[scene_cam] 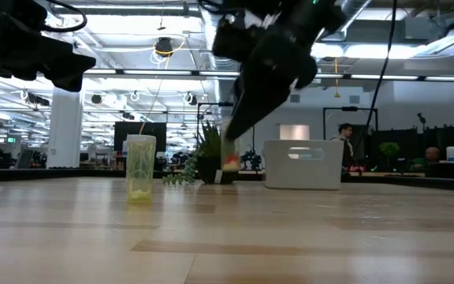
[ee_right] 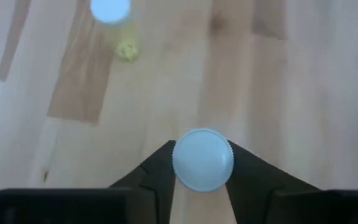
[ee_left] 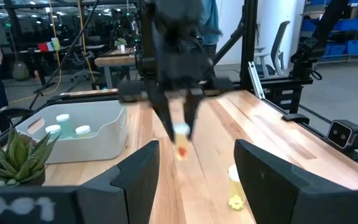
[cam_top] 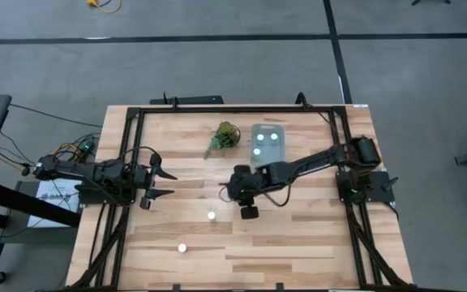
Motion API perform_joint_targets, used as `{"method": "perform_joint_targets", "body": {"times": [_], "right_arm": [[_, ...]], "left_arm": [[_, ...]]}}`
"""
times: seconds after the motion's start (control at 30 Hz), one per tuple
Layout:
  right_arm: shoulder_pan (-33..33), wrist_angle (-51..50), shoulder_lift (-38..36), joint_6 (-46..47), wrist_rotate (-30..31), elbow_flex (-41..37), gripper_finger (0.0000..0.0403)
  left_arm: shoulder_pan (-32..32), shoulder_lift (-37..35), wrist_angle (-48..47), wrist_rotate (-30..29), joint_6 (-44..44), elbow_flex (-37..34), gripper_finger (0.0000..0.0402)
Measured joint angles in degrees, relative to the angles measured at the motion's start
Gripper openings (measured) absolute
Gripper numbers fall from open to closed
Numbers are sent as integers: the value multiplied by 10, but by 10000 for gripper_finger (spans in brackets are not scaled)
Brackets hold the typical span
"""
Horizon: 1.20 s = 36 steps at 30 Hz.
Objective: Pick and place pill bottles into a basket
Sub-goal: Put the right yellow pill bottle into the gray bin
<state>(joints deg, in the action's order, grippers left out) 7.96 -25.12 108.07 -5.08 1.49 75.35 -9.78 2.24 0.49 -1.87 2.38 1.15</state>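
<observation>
My right gripper (ee_right: pixel 202 171) is over the middle of the table, pointing down, shut on a pill bottle (ee_left: pixel 181 140) with a white cap and red contents. It also shows in the left wrist view (ee_left: pixel 180 124) and the low view (scene_cam: pixel 231 154). The pale basket (cam_top: pixel 255 130) stands at the far middle with bottles (cam_top: pixel 259 151) inside. Another bottle (cam_top: pixel 211 216), holding yellow pills, stands on its base on the table, and one more (cam_top: pixel 182 248) stands nearer the near edge. My left gripper (cam_top: pixel 162 183) is open and empty at the table's left. My right gripper pinches the bottle at its white cap (ee_right: pixel 202 158) between its two fingers, which come from above and point down. The bottle hangs upright below the fingertips (ee_left: pixel 191 115), lifted clear of the table.
A small green plant (cam_top: pixel 224 136) stands just left of the basket. A black frame (cam_top: pixel 217 109) runs along the table's far and side edges. The wood between the two loose bottles and the table's right edge is bare. People show in the room beyond.
</observation>
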Motion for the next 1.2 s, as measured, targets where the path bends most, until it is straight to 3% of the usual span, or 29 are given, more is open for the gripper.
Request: {"method": "perform_joint_targets", "body": {"times": [0.4,0.57,0.9,1.2], "right_arm": [[-107,-182,-169,-14,62,0,114],[-177,-187,-206,-14,59,-39,114],[-281,-36,-219,-14,-22,-195,114],[-340,69,-219,-9,-60,-252,114]], "left_arm": [[0,0,0,0,2,0,199],[0,0,0,0,-1,0,199],[0,0,0,0,1,0,199],[0,0,0,0,3,0,199]]}}
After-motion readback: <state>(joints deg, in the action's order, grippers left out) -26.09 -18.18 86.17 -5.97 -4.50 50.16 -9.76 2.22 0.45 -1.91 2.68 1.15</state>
